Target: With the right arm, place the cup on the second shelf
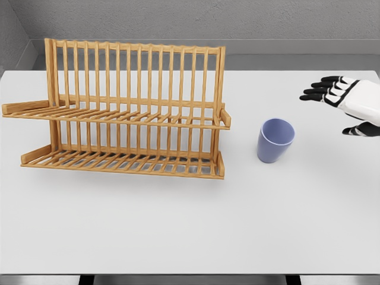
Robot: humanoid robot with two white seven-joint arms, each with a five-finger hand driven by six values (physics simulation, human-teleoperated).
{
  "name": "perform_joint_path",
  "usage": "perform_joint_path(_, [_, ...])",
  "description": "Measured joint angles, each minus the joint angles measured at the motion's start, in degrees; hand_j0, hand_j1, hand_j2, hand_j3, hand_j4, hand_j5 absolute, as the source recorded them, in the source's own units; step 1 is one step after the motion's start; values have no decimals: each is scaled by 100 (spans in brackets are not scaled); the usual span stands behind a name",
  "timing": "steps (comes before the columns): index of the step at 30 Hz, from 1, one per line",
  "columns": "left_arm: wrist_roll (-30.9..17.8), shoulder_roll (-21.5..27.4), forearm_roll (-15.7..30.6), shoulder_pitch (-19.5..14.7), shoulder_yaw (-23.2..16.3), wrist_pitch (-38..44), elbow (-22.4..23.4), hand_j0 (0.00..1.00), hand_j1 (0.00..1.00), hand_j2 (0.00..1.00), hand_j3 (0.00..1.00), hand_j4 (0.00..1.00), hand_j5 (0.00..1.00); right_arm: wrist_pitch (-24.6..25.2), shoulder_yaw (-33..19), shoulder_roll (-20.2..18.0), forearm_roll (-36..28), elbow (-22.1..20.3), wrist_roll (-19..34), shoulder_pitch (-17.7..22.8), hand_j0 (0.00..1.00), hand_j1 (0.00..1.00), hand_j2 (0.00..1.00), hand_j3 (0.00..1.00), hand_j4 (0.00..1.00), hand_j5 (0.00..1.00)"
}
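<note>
A lavender-blue cup (275,140) stands upright on the white table (190,225), just right of the wooden dish rack (124,110). The rack has two slatted shelves, a lower one (122,159) near the tabletop and an upper one (119,114) above it; both hold nothing. My right hand (344,104) hovers at the right edge of the view, to the right of and slightly above the cup, apart from it. Its black fingers (320,89) are spread and its thumb (359,129) points left; it holds nothing. The left arm is out of view.
A grey wall runs behind the table's far edge. The table's front edge lies near the bottom of the view. The rack fills the left and centre of the tabletop.
</note>
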Motion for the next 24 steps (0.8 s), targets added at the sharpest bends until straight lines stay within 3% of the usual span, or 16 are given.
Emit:
perform_joint_path(8, [0, 0, 0, 0, 0, 0, -2, 100, 100, 100, 100, 100, 100, 50, -23, -84, -49, 20, 122, -105, 100, 100, 100, 100, 100, 100])
perform_joint_path(11, [0, 0, 0, 0, 1, 0, -1, 100, 100, 100, 100, 100, 100, 295, 86, 85, -22, 34, 1186, -1074, 100, 100, 100, 100, 100, 100])
perform_joint_path(13, [0, 0, 0, 0, 0, 0, 0, 100, 100, 100, 100, 100, 100, 466, 603, 321, -65, 101, 1631, -1994, 100, 100, 100, 100, 100, 100])
perform_joint_path(14, [0, 0, 0, 0, 0, 0, 0, 100, 100, 100, 100, 100, 100, 507, 938, 447, -59, 163, 1767, -2215, 100, 100, 100, 100, 100, 100])
perform_joint_path(17, [0, 0, 0, 0, 0, 0, 0, 100, 100, 100, 100, 100, 100, 538, 1596, 700, -42, 258, 1986, -2259, 100, 100, 100, 100, 100, 100])
perform_joint_path(20, [0, 0, 0, 0, 0, 0, 0, 100, 100, 100, 100, 100, 100, 536, 1880, 817, -39, 288, 2066, -2268, 100, 100, 100, 100, 100, 100])
perform_joint_path(24, [0, 0, 0, -9, 0, 0, -1, 100, 100, 100, 100, 100, 100, 581, 2180, 1050, -41, 449, 2098, -2900, 100, 100, 100, 100, 100, 100])
